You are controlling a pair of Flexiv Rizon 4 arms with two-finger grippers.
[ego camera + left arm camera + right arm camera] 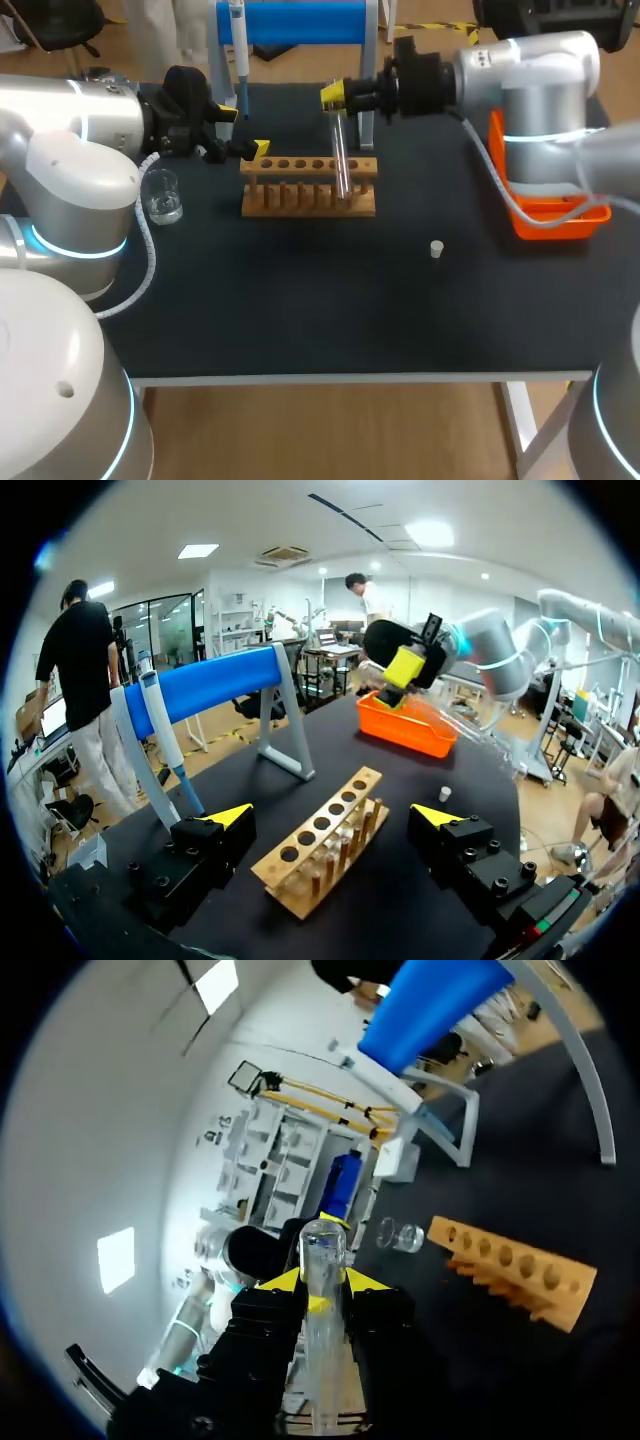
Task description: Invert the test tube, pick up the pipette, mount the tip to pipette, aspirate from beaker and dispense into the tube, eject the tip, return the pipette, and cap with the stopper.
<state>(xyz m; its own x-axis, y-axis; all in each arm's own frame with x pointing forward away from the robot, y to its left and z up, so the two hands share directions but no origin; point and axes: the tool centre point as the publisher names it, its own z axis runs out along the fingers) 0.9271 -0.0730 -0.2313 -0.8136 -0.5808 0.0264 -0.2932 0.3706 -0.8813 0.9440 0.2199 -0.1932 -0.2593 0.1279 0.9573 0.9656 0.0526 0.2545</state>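
Since it looks like thin clear glass, I judge the test tube [341, 165] light, stiff, slick and easily cracked, best pinched on its straight wall near one end, firmly but without crushing.

At the left of the head view the small clear beaker [162, 195] stands on the black table [300, 320]. Just right of it, the left gripper [332, 818] hovers behind the wooden rack [310, 187] with its fingers spread wide and nothing between them. Above it, at upper centre, the pipette [238, 50] hangs on the blue stand [300, 20].

The rack lies in the middle of the frame. Near its right end the tube is held almost upright in the air, its lower end clear of the rack. The right gripper [322, 1285] is clamped on the tube's upper part, yellow tips pressing from both sides.

Further right, the small white stopper [436, 249] rests alone on the table, well apart from the rack. The orange tray [550, 215] is at the right edge.
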